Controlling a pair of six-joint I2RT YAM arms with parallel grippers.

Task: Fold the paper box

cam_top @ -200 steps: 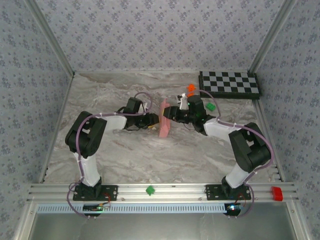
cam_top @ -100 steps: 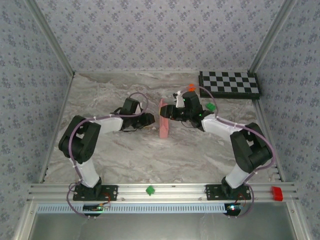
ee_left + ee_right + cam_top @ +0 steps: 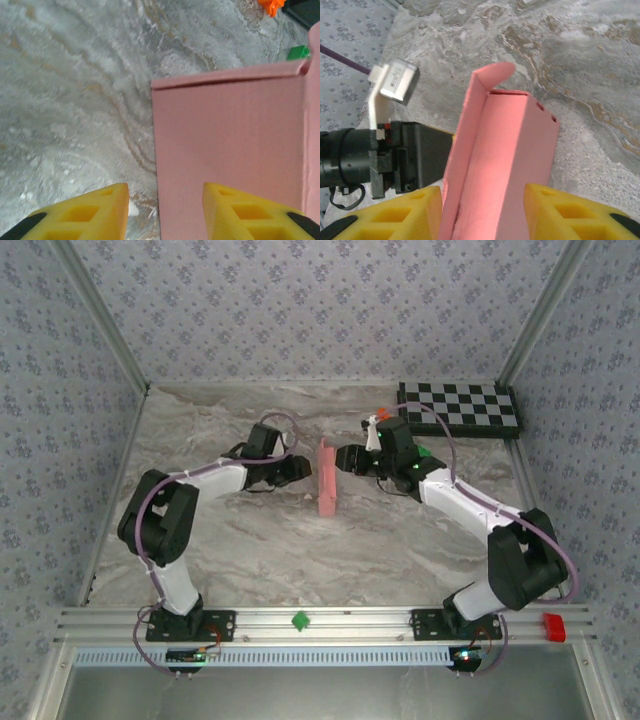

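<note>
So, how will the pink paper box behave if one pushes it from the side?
The paper box stands upright on a narrow edge, so a side push would probably tip it. Its walls look like thin card with a curled flap, so it is likely light and bends easily.

I see a pink paper box (image 3: 326,478). The table (image 3: 250,540) is grey with brown swirls. The board (image 3: 460,407) has black and white squares. The walls (image 3: 320,310) are blue-grey with little flowers. The left gripper (image 3: 165,192) and right gripper (image 3: 482,192) are yellow. One toy (image 3: 271,5) is orange.
</note>
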